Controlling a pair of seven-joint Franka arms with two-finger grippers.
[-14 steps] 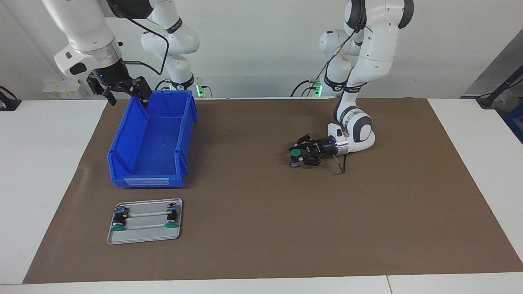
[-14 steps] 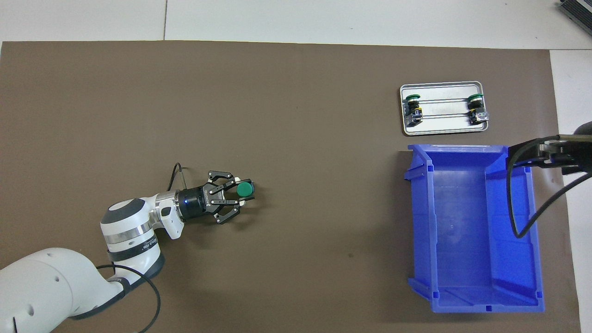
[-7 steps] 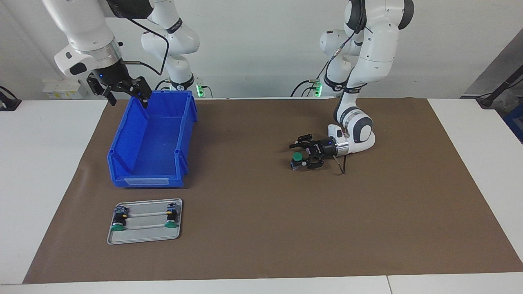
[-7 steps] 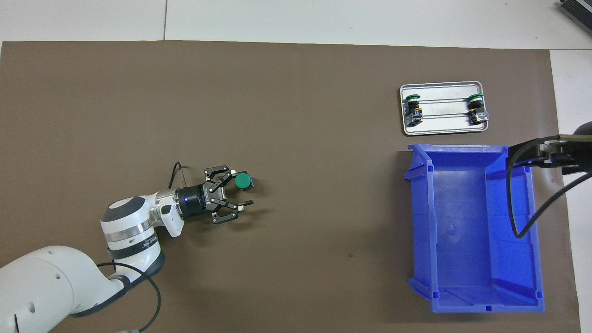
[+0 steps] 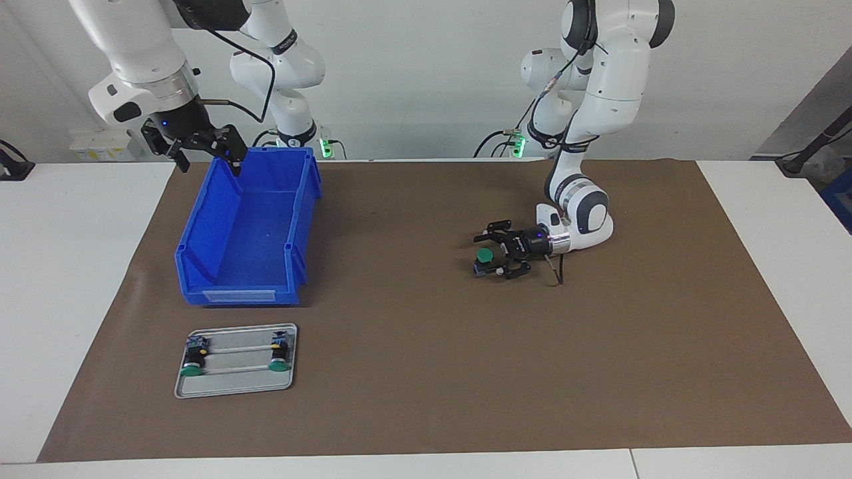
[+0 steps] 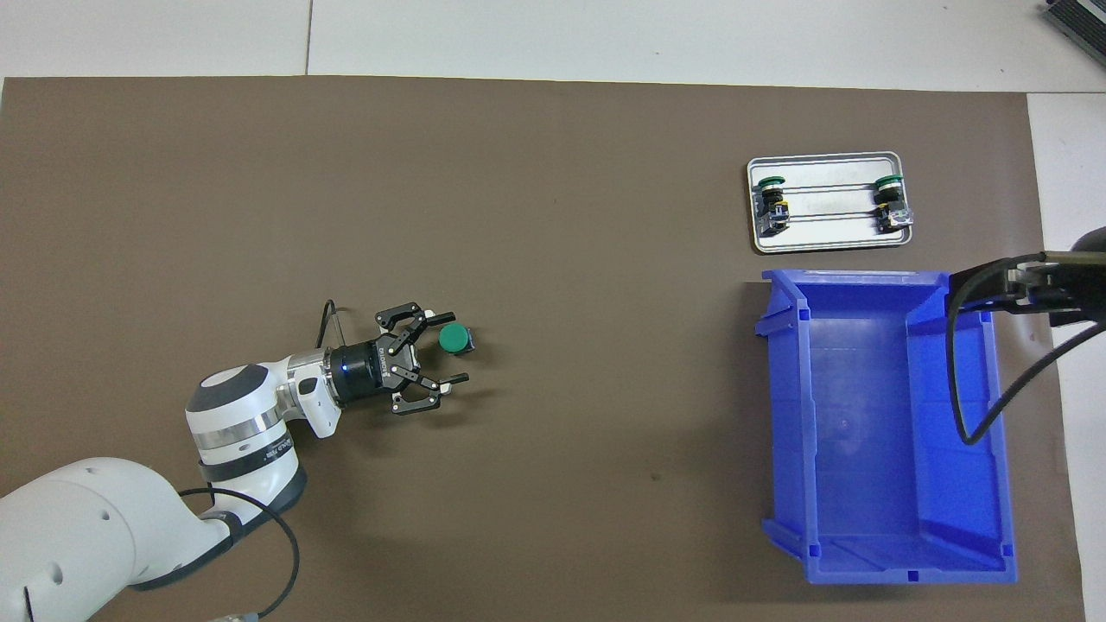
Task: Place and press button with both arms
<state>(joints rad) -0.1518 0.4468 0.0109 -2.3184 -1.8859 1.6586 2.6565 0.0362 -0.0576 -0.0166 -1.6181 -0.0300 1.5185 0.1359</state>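
Note:
A green-capped button [image 5: 484, 255] [image 6: 454, 339] stands upright on the brown mat [image 5: 426, 372], toward the left arm's end. My left gripper [image 5: 490, 253] [image 6: 459, 348] lies low and level beside it, open. Its fingers straddle the button without touching the cap. My right gripper [image 5: 206, 160] [image 6: 994, 286] hangs open and empty above the rim of the blue bin [image 5: 200, 266] [image 6: 782, 432], at the bin's end farthest from the robots. The right arm waits there.
A small metal tray [image 5: 236, 386] [image 6: 825, 246] lies on the mat, farther from the robots than the bin. Two more green-capped buttons [image 5: 192, 363] [image 5: 279, 356] rest on it. The bin is empty. White tabletop borders the mat.
The left gripper has opened and let go of the button, which now stands on the mat. The gripper drew back a little toward its arm. The right arm has not moved.

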